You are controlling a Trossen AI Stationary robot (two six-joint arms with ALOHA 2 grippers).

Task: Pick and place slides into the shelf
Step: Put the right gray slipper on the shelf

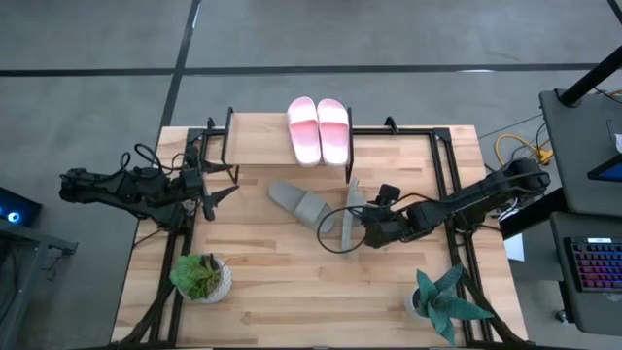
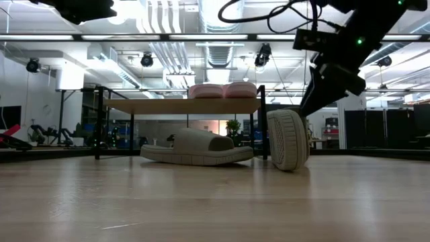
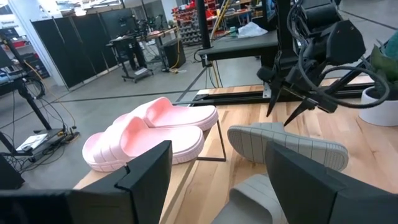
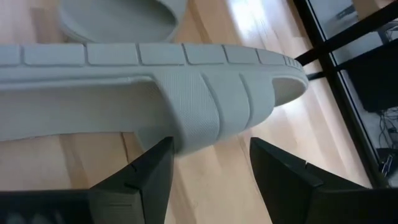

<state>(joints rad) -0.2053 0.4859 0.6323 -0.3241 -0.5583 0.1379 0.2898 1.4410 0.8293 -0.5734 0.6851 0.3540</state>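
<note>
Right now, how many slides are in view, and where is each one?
4. Two pink slides lie side by side on the shelf. One grey slide lies flat on the table. The other grey slide stands on edge at the right gripper.

Right arm reaches in from the counter's right edge toward its centre, wrist low; right end effector [image 1: 356,226] has its fingers [image 4: 140,180] spread apart. Left arm lies stretched along the counter's left edge; left end effector [image 1: 222,193] fingers [image 3: 146,165] parted, holding nothing.
</note>
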